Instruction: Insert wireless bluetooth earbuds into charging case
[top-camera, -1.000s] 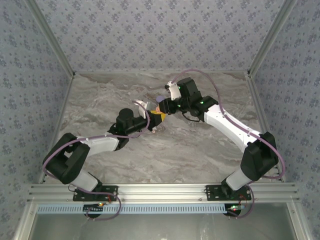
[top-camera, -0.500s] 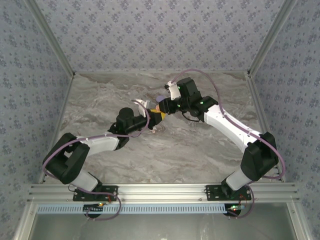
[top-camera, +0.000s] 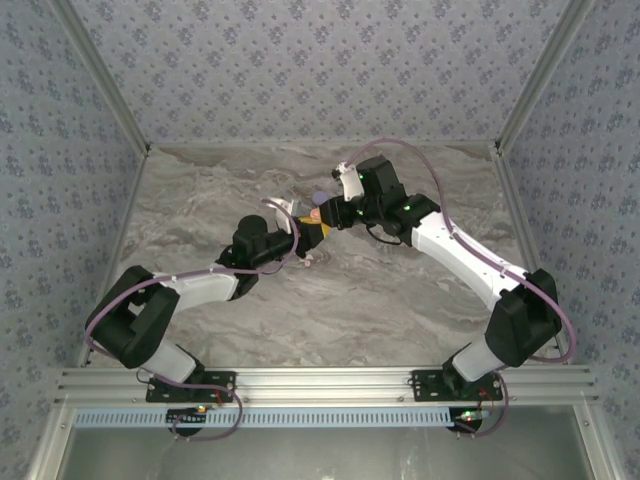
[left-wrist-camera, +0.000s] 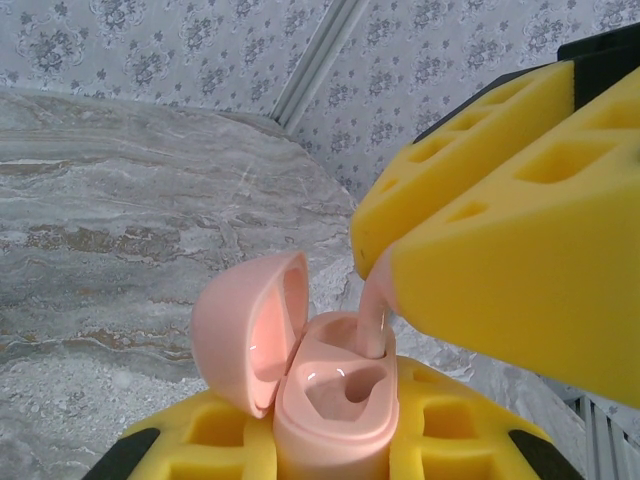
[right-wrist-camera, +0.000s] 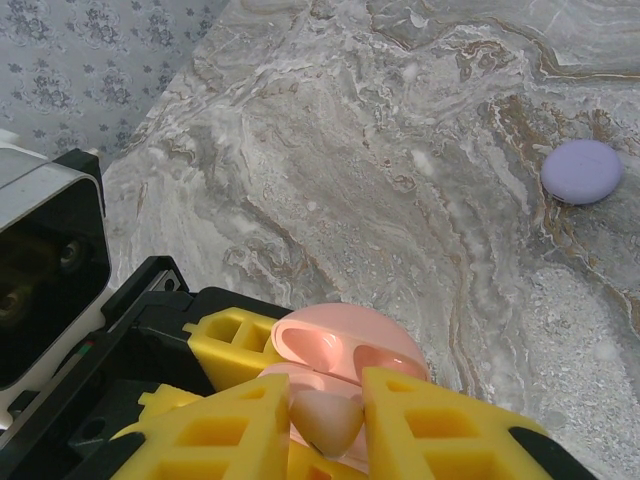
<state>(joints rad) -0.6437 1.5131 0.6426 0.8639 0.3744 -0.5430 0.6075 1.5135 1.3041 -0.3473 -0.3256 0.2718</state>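
With left jaws clamped on the open glossy pink plastic charging case (left-wrist-camera: 335, 420), we lower the whitish-pink earbud (left-wrist-camera: 375, 318), pinched in the right jaws, squarely into the farther of 2 sockets.

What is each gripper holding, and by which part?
Left gripper clamps the open pink charging case by its lower body; right gripper pinches a whitish-pink earbud by its head, stem reaching into the case.

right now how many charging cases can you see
2. A pink case, lid open, clamped in the left gripper; a lilac case, closed, lying on the table farther off. More may be hidden from view.
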